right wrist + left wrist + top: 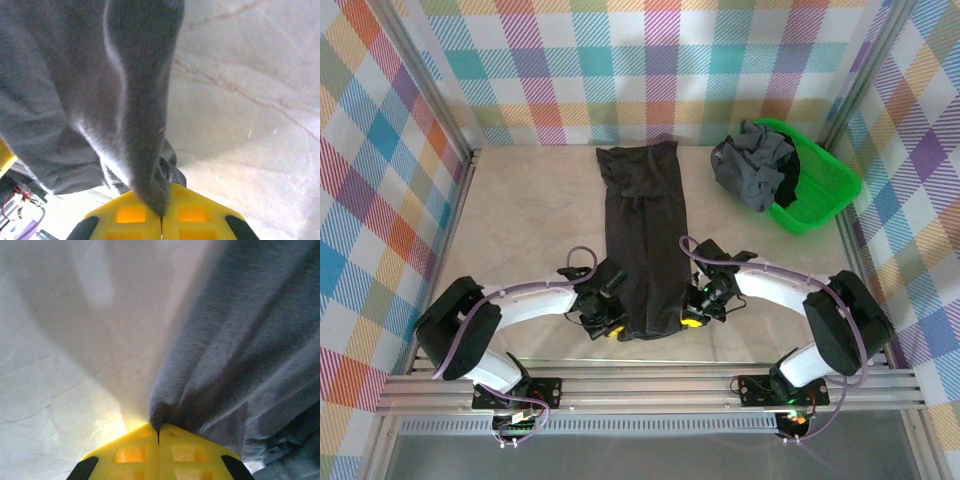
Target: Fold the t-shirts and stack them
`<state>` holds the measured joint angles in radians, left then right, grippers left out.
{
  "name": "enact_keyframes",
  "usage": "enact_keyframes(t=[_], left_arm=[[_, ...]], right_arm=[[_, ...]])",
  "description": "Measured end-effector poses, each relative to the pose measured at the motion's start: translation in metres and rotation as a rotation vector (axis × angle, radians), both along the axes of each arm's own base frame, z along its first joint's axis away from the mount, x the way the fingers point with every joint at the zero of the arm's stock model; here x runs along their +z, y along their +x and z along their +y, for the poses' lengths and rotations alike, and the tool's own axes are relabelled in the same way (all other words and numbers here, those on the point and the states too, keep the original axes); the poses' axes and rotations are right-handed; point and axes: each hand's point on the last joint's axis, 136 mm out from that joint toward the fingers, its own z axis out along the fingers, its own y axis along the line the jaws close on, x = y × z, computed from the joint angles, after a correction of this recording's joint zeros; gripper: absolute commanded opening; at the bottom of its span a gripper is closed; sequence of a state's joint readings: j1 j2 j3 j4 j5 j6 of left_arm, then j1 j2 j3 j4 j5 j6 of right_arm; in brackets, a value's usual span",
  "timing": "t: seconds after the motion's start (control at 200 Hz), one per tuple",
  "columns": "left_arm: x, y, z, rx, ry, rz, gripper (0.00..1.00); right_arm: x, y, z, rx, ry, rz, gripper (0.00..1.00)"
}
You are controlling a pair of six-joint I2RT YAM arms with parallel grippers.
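Folding was our step: left gripper (615, 330) and right gripper (691, 320) each pinched a near corner of the charcoal-black t-shirt (642, 230), so next, we thought, both should lift evenly.

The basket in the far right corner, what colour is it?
The basket is bright green, seen best in the top external view.

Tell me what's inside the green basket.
Crumpled t-shirts, grey and darker cloth, spilling over the green basket's rim. Whatever lies beneath them is covered.
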<state>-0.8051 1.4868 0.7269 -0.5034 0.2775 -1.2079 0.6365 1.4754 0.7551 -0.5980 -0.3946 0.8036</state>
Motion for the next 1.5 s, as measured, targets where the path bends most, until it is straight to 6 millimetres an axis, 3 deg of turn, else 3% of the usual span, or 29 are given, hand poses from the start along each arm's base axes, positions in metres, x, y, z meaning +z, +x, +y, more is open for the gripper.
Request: enact_keyframes(t=[0.35,0.535,0.675,0.84,1.05,1.155,1.195,1.23,1.265,1.285,1.32,1.375,1.5], left_arm=[[0.017,-0.037,0.011,-0.071,-0.061,0.041,0.00],[0.033,-0.031,0.010,-0.051,-0.085,-0.005,0.00],[0.059,0.001,0.004,0.027,-0.114,-0.088,0.00],[0.096,0.077,0.012,0.199,-0.143,-0.216,0.00],[0.121,0.184,0.024,0.308,-0.130,-0.321,0.00],[0.119,0.229,0.027,0.318,-0.121,-0.353,0.00],[0.113,0.245,0.030,0.320,-0.110,-0.354,0.00],[0.107,0.257,0.031,0.319,-0.102,-0.353,0.00],[0.099,0.267,0.032,0.317,-0.091,-0.348,0.16],[0.095,0.272,0.032,0.316,-0.086,-0.342,0.26],[0.086,0.281,0.033,0.309,-0.073,-0.333,0.38],[0.074,0.292,0.034,0.294,-0.055,-0.327,0.54],[0.061,0.285,0.044,0.282,0.003,-0.309,0.56]], right_arm=[[0.005,-0.042,-0.015,0.031,-0.004,0.103,0.01],[0.022,-0.033,-0.012,0.009,0.016,0.093,0.00],[0.058,0.011,-0.003,-0.058,0.065,0.015,0.00],[0.096,0.090,0.012,-0.113,0.104,-0.101,0.00],[0.103,0.183,0.017,-0.166,0.089,-0.189,0.00],[0.096,0.227,0.019,-0.187,0.083,-0.217,0.01],[0.090,0.242,0.020,-0.192,0.080,-0.224,0.08],[0.084,0.255,0.020,-0.196,0.078,-0.227,0.27],[0.077,0.266,0.021,-0.200,0.075,-0.225,0.40],[0.074,0.271,0.020,-0.200,0.075,-0.226,0.54],[0.066,0.280,0.020,-0.204,0.073,-0.222,0.64],[0.056,0.291,0.018,-0.202,0.067,-0.222,0.68],[0.050,0.297,0.008,-0.190,0.047,-0.239,0.70]])
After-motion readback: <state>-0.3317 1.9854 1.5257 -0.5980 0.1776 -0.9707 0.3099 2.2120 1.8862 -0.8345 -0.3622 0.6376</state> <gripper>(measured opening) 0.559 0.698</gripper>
